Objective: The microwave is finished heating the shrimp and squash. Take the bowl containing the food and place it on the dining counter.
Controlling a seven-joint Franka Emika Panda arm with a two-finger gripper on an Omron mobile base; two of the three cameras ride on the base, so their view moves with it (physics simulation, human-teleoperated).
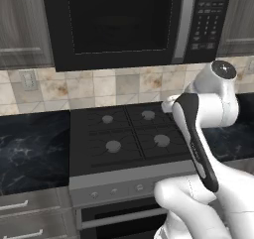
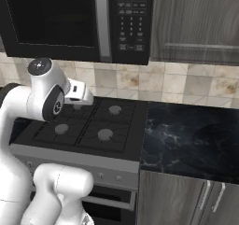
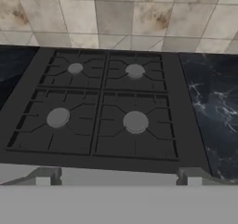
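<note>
From the left base view, the large black boxy microwave (image 1: 134, 22) with its dark glass door shut hangs at twelve o'clock above the black four-burner stovetop (image 1: 130, 136); the white arm bends at four o'clock.

From the right base view, the microwave sits at eleven o'clock, the black marbled worktop (image 2: 196, 135) at three.

In the hand view, the end effector (image 3: 118, 180) is spread wide over the stovetop's front edge, pinching nothing.
</note>
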